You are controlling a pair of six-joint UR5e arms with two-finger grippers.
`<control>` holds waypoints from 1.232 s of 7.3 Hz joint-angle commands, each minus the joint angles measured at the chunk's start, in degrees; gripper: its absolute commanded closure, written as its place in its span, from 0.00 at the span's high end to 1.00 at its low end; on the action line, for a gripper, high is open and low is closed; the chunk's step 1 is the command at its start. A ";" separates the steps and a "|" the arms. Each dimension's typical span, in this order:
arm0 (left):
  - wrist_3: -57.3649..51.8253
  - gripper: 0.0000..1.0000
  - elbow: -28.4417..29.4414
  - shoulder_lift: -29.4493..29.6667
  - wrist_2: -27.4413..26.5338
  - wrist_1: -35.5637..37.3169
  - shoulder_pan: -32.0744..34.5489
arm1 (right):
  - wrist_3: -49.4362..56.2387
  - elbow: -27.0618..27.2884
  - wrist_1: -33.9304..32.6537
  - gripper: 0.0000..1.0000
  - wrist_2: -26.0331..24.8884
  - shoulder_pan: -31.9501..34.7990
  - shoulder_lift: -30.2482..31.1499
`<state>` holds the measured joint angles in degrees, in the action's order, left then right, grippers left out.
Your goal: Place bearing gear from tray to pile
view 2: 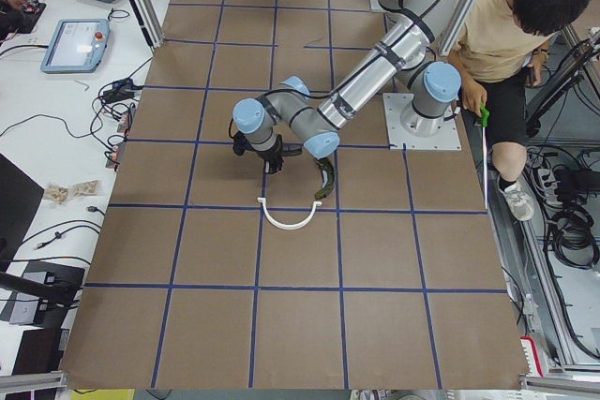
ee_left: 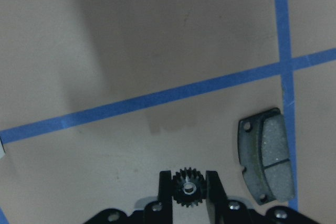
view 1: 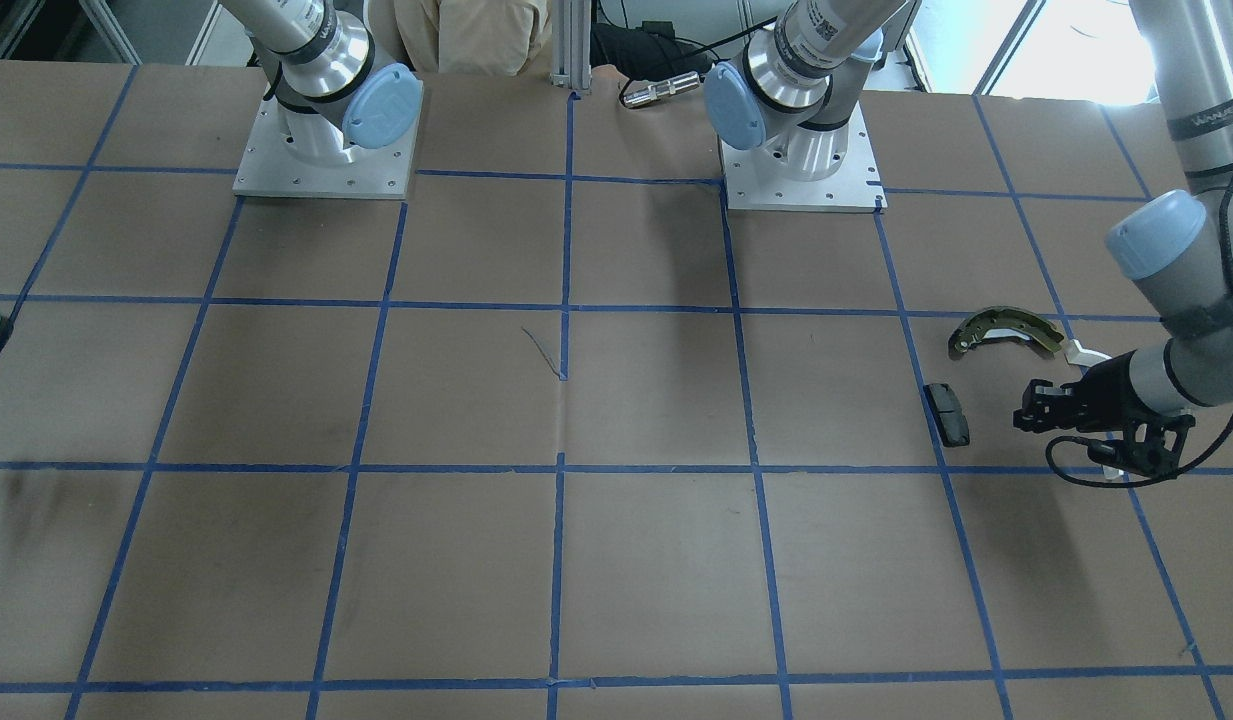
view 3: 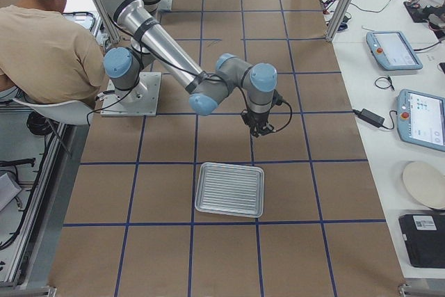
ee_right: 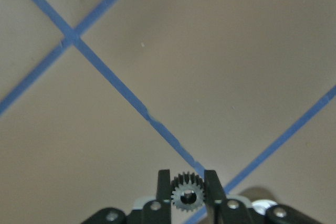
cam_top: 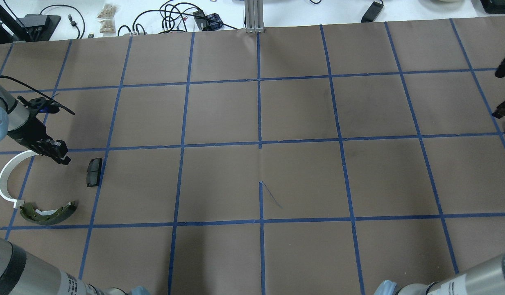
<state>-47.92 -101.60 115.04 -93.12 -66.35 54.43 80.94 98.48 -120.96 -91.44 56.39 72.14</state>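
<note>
My left gripper (ee_left: 189, 174) is shut on a small dark bearing gear (ee_left: 189, 188) and holds it just above the table. It hangs over the pile: a dark brake pad (ee_left: 265, 161), an olive-grey brake shoe (cam_top: 49, 213) and a white plastic arc (cam_top: 6, 180). In the overhead view the left gripper (cam_top: 60, 155) is between the arc and the pad (cam_top: 94, 166). My right gripper (ee_right: 188, 174) is shut on a second toothed gear (ee_right: 187, 195) above bare table. The silvery tray (view 3: 229, 189) lies next to the right gripper (view 3: 261, 129) and holds nothing I can see.
Blue tape lines grid the brown table. Both arm bases (view 1: 326, 150) stand at the robot's edge. A person (view 3: 49, 39) sits behind the bases. Tablets (view 3: 424, 116) and cables lie on the side bench past the table's far edge.
</note>
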 commanded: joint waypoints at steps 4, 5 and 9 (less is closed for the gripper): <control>-0.16 0.00 -2.91 -0.96 -1.28 0.17 -1.59 | -49.08 2.33 1.61 0.01 -1.20 32.84 3.28; -0.16 0.42 -2.91 -1.05 -1.19 0.08 -2.13 | -58.34 2.33 1.44 0.01 -0.59 38.39 2.05; 1.15 1.00 -1.25 -1.83 -0.66 -2.19 -1.09 | -93.78 1.89 0.21 0.08 3.19 53.79 -3.56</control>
<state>-47.73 -103.87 113.69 -93.98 -67.08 52.62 -1.38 100.68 -120.21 -89.67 105.28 71.11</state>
